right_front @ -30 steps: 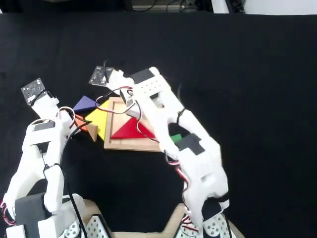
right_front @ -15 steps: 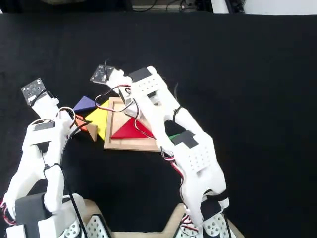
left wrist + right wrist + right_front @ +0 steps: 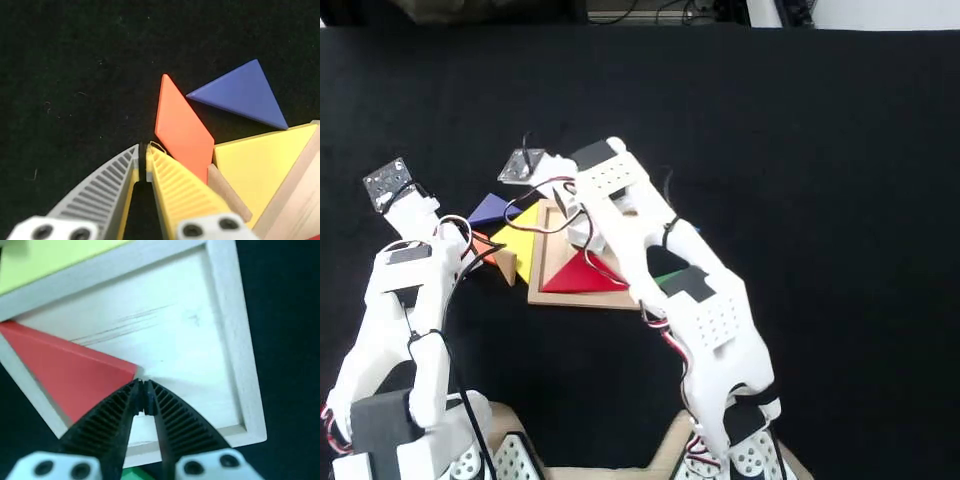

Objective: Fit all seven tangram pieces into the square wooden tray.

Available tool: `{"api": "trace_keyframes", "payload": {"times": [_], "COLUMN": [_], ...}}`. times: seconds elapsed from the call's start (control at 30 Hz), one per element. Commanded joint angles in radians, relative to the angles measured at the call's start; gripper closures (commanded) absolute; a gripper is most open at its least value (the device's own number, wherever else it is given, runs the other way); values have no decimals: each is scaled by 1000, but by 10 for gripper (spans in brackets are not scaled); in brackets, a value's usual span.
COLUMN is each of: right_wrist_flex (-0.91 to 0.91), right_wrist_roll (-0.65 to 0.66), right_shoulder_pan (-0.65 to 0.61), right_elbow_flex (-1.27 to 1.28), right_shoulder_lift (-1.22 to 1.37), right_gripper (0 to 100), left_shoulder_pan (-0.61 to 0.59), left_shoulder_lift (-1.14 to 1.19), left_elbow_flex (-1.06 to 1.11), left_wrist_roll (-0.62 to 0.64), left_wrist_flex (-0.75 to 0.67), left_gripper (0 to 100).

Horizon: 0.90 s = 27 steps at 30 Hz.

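Observation:
The square wooden tray lies at centre left, holding a red triangle. My right gripper is shut inside the tray, its tips at the point of the red triangle. Left of the tray lie a yellow triangle, a blue triangle, an orange parallelogram and a small tan wooden piece. My left gripper is shut, empty, its tips right beside the orange parallelogram. A green piece peeks out past the right arm.
The right arm covers the tray's right half. The yellow triangle leans against the tray's left rim, with the blue triangle just beyond it. Black cloth stretches open to the right and far side.
The right arm has moved a little toward the near side over the tray and its gripper has come down to the red triangle's point. The tray has turned slightly. The left arm has kept still.

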Motion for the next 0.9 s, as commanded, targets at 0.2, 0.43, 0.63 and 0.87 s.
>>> {"api": "trace_keyframes", "payload": {"times": [0.2, 0.43, 0.63, 0.87], "right_wrist_flex": [-31, -84, -57, 31], "right_wrist_roll": [-66, -77, -77, -77], "right_shoulder_pan": [43, -17, -14, -17], "right_elbow_flex": [-165, -174, -168, -166], "right_shoulder_lift": [-58, 33, 58, 58], "right_gripper": [988, 988, 988, 988], "left_shoulder_pan": [8, 8, 8, 8], "left_shoulder_lift": [-31, -31, -31, -31], "left_elbow_flex": [-7, -5, -5, -7], "left_wrist_roll": [6, 6, 6, 6], "left_wrist_flex": [-11, -11, -11, -11], "left_gripper": [970, 970, 970, 970]}}
